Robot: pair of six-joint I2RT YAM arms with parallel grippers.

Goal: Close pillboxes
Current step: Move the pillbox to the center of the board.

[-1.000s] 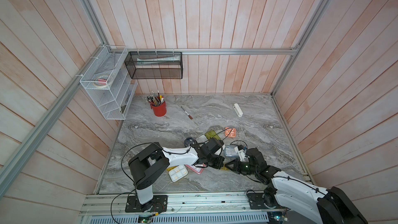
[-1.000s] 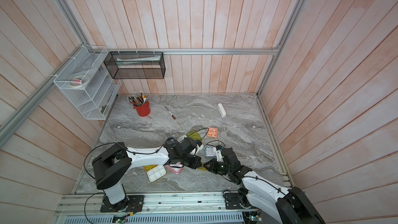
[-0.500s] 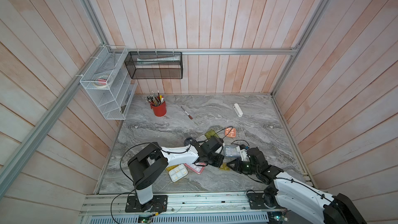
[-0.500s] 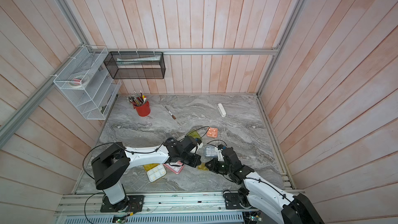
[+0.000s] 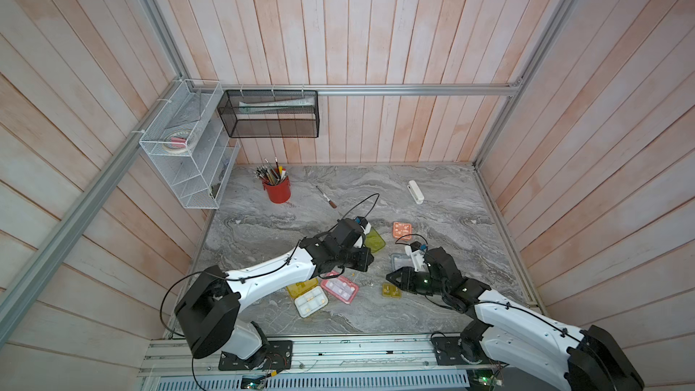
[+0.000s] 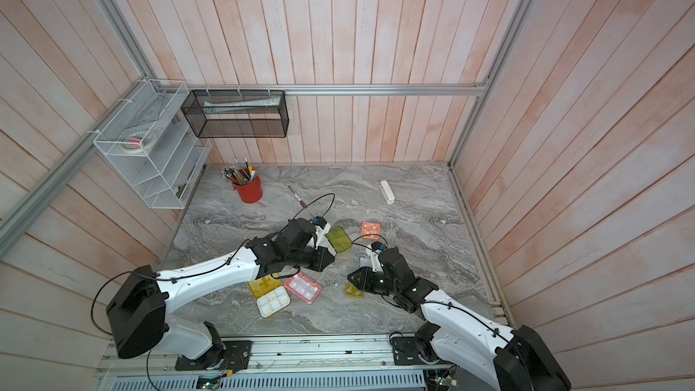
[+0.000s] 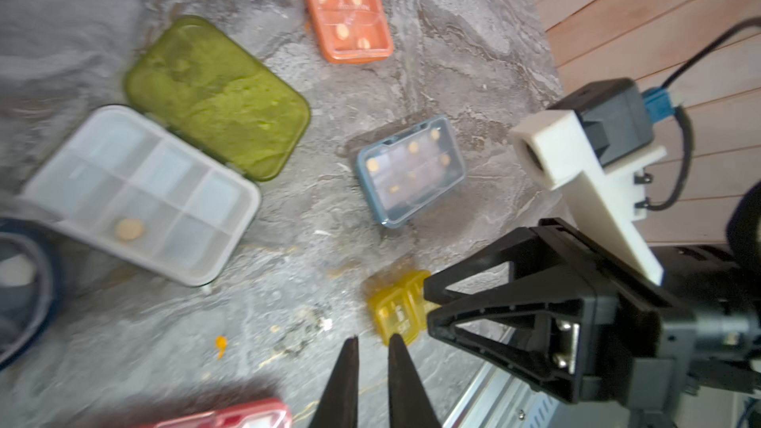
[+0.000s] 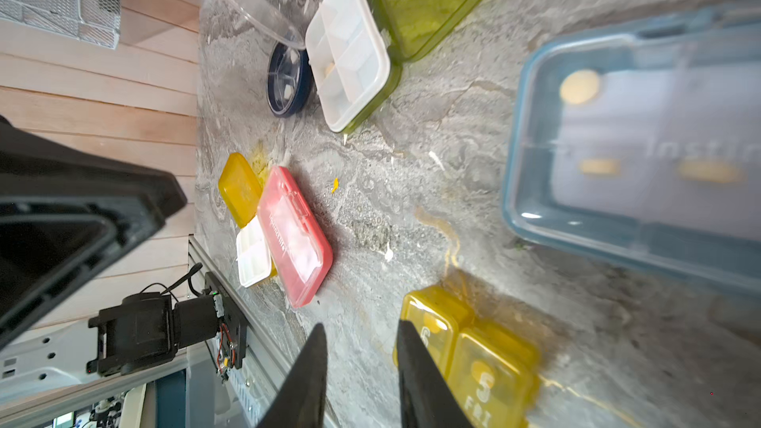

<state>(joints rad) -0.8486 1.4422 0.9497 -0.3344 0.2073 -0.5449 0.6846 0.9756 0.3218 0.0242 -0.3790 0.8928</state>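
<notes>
**Risk: a skid or an arm clash**

Right gripper [image 8: 362,325]: jaws parted, empty, one finger just beside the small amber translucent plastic pillbox [image 8: 486,364]. Left gripper [image 7: 374,339]: jaws narrowly parted, empty, close by. We judge a sideways push could skid this light box, or our arms could collide.

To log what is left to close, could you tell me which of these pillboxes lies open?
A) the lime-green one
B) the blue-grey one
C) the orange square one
A: the lime-green pillbox has its green lid folded flat beside its white tray; the orange pillbox and the blue-grey pillbox have lids down.
</notes>
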